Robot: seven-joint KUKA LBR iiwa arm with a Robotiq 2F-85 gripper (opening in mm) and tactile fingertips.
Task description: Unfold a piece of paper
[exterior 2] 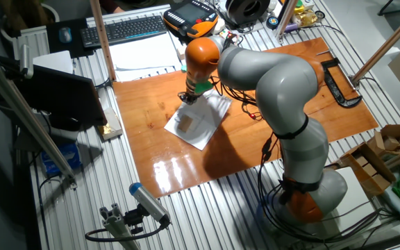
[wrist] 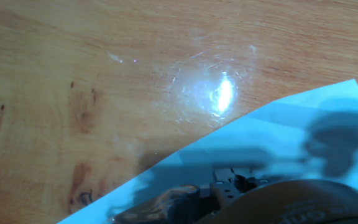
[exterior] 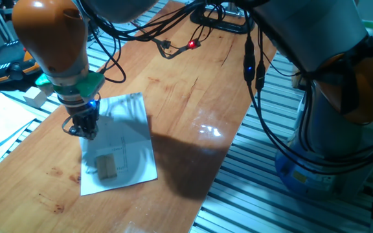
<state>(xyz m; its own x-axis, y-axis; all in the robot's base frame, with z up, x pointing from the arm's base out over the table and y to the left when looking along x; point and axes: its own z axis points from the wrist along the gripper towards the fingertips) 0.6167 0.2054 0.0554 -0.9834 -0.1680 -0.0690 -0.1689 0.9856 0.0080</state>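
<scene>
Paper (exterior: 125,152) lies flat and opened on the wooden table (exterior: 193,90), printed face up (a small tan picture near its front edge). At its left edge sits the gripper (exterior: 84,131), fingertips down on or just above the sheet; whether the jaws are closed I cannot tell.

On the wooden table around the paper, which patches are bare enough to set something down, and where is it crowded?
Bare wood lies between the paper and the table's right edge, and along the near edge below the paper. The far end is crowded with black cables. The hand hangs over the paper's left edge, so that side is tight.
</scene>
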